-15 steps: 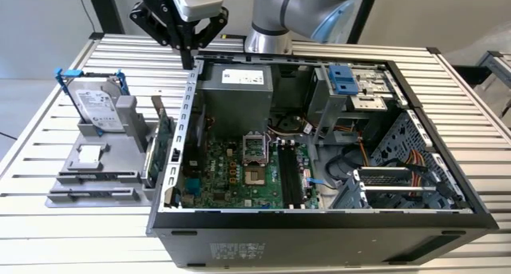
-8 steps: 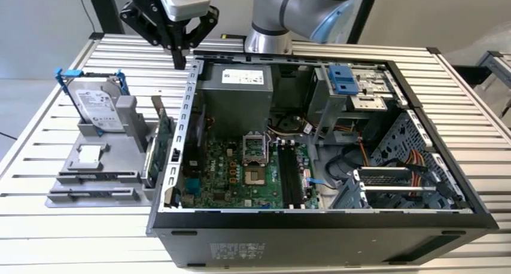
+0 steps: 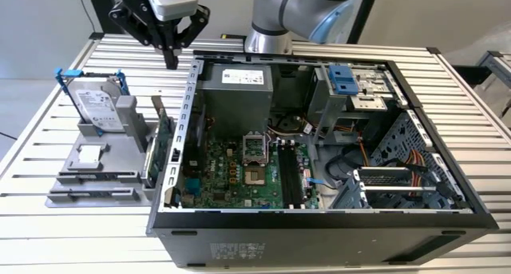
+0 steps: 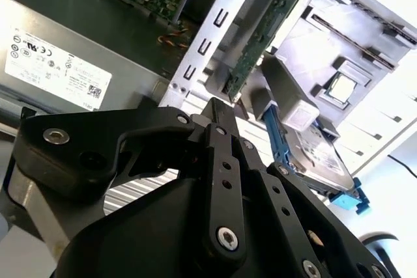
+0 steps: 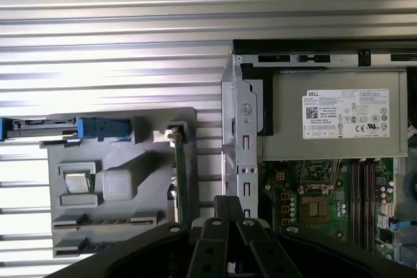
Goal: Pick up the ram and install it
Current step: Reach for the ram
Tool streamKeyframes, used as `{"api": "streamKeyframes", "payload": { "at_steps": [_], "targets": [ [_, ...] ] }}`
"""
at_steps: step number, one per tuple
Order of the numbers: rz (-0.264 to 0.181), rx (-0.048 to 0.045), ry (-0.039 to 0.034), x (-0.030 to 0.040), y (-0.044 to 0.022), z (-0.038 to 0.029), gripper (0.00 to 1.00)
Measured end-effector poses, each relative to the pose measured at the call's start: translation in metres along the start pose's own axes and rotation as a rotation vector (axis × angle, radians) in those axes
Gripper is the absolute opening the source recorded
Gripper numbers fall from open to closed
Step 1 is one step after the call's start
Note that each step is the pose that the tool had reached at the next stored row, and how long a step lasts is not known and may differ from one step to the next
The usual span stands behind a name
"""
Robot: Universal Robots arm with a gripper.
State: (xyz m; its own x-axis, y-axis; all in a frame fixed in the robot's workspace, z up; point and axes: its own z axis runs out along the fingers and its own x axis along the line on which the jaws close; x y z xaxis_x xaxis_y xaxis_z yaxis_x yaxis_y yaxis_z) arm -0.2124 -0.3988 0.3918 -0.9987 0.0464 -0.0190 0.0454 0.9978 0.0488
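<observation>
Jaws clenched, empty. Ram (image 3: 94, 177) sits well apart from them, slotted in tray (image 3: 112, 153). Likely light, stiff, fragile: pinch top edge mid-length.

A white label (image 5: 345, 114) of small black print, marks and a square code sits on the grey power supply (image 5: 287, 122), a pale label (image 3: 97, 109) on the hard drive (image 3: 112, 97) at left, and a grey sticker (image 3: 237, 250) on the computer case (image 3: 359, 244) near wall, all too small to read.
</observation>
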Motion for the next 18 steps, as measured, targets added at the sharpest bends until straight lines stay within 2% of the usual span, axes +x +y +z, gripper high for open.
{"api": "streamKeyframes", "payload": {
  "at_steps": [18],
  "targets": [
    [-0.004, 0.0, 0.0003, 0.0231, -0.0011, -0.0002, 0.0]
  ]
}}
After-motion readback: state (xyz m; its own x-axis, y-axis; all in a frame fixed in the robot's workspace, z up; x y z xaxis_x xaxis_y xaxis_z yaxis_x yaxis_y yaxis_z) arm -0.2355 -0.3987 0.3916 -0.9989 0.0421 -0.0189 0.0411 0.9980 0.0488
